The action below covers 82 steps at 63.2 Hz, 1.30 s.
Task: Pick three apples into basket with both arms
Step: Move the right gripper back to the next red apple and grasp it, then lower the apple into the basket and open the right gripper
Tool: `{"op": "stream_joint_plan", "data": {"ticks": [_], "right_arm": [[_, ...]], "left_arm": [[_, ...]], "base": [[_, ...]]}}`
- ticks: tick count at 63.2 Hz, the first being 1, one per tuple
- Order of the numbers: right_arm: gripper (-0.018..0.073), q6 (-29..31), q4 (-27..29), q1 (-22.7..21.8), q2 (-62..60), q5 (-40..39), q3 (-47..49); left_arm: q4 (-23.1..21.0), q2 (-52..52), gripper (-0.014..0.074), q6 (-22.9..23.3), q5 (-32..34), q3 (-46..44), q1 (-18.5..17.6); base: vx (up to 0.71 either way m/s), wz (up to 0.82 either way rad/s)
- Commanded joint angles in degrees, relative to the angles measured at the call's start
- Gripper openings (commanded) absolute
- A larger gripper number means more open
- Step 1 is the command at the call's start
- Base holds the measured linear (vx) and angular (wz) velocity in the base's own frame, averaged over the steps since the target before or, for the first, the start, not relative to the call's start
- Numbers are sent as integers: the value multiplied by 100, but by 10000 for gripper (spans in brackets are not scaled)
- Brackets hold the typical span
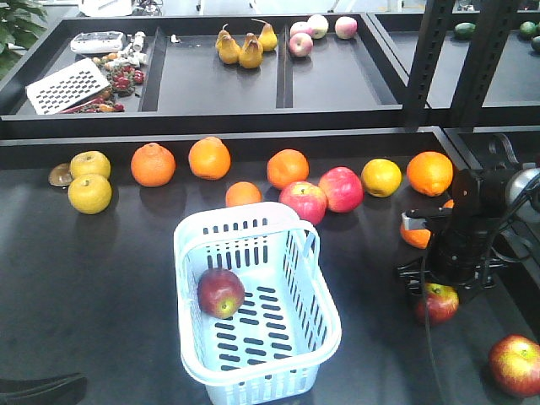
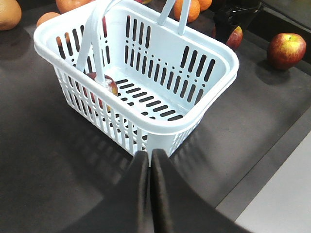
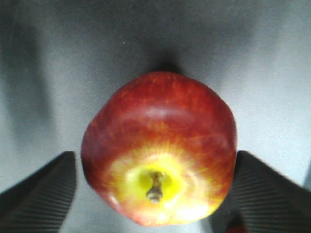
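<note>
Dull-red and waxy, the nearest apple [image 1: 515,364] lies at the table's [image 1: 101,295] front right corner. Like the others it looks firm, weighty and slippery, best pinched across its widest part. The second apple [image 3: 158,145] sits by the right edge, straddled by the right gripper [image 1: 440,283], jaws spread wide. The left gripper [image 2: 149,154], fingers pressed together and empty, hangs left of the basket [image 1: 253,218], mid-table, which holds the third apple [image 1: 221,292]. Oranges [image 1: 153,164] line the matt top's far edge.
</note>
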<state>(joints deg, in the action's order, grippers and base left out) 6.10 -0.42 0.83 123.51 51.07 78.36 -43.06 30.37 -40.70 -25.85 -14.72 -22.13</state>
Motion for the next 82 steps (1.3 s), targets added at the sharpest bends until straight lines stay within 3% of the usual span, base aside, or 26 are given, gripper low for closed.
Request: {"op": "stream_joint_plan", "data": {"ticks": [1,23,35,42,51,58,69,82], "right_arm": [[512,78,42,-14,-348,-10,135],[-9,378,187,-14,-1657,528,135],[-8,997,1169,5,-2800,1210,110],[-4,1224,1545,244,-3384,1525,110],[-4,1217,1810,988,-3994,1746,110],[-4,1184,1936,1834,-4194,1522,110],[-4,618,1793,2885,-3899,998,110],[-4,414,1756,3267,-3081,456,110]], "left_arm": [[-172,9,-8,56,263,-115,-1],[-172,9,-8,56,263,-115,-1],[-172,9,-8,56,263,-115,-1],[-177,9,-8,56,262,-115,-1],[-182,9,-8,56,262,-115,-1],[-182,9,-8,56,262,-115,-1],[-182,9,-8,56,257,-115,-1],[-182,9,-8,56,257,-115,-1]], "base": [[0,0],[0,0],[0,0],[0,0],[0,0],[0,0],[0,0],[0,0]]}}
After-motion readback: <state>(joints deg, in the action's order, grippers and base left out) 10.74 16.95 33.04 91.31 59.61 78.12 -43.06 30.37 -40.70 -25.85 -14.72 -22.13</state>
